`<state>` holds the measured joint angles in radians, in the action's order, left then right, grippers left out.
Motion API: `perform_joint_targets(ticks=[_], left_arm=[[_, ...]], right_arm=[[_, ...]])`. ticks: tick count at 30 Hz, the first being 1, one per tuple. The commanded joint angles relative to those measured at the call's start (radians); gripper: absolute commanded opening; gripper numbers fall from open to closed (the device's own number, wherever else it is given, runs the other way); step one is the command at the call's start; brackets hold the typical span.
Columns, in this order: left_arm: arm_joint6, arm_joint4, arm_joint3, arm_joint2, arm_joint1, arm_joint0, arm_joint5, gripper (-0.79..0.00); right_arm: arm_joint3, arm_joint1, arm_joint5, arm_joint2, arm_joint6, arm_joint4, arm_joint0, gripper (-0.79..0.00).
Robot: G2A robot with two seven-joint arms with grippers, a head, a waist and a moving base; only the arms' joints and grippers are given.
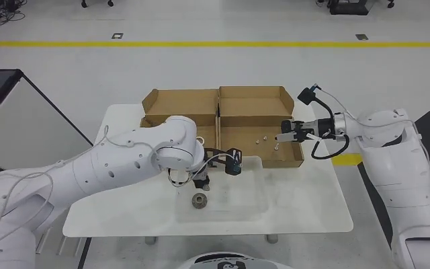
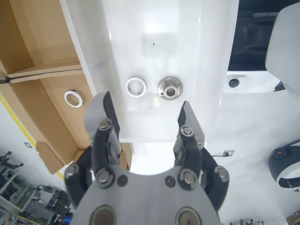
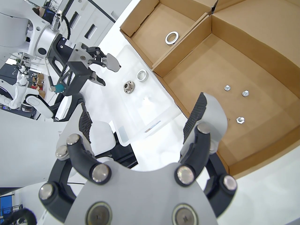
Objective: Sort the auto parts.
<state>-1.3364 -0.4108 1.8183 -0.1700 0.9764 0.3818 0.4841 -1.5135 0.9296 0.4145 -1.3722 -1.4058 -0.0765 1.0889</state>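
The left end effector (image 2: pixel 145 101), fingers spread, hangs over the tray (image 2: pixel 150 12) on the table (image 1: pixel 309 208), where a ring (image 2: pixel 135 86) and hub (image 2: pixel 170 91) lie side by side, while the right end effector (image 3: pixel 143 108), also spread and empty, hangs over the right box (image 3: pixel 211 76) holding three bolts (image 3: pixel 240 119).

The boxes (image 3: pixel 234 59) are brown, the flange (image 2: pixel 170 91) and ring (image 2: pixel 135 86) silver, the table (image 1: pixel 316 202) white.
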Motion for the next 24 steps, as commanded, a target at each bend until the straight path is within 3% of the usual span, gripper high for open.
perform_joint_targets(ticks=[1,16,24], left_arm=[[0.005,-0.003,-0.001,0.0,0.0,0.012,0.005,-0.416],[0.027,-0.131,-0.106,0.0,0.035,0.12,0.027,-0.446],[0.032,-0.225,-0.161,0.0,0.057,0.143,0.032,-0.434]], right_arm=[[0.0,0.0,0.0,0.0,0.0,0.0,0.0,0.0],[0.0,0.0,0.0,0.0,0.0,0.0,0.0,0.0],[0.0,0.0,0.0,0.0,0.0,0.0,0.0,0.0]])
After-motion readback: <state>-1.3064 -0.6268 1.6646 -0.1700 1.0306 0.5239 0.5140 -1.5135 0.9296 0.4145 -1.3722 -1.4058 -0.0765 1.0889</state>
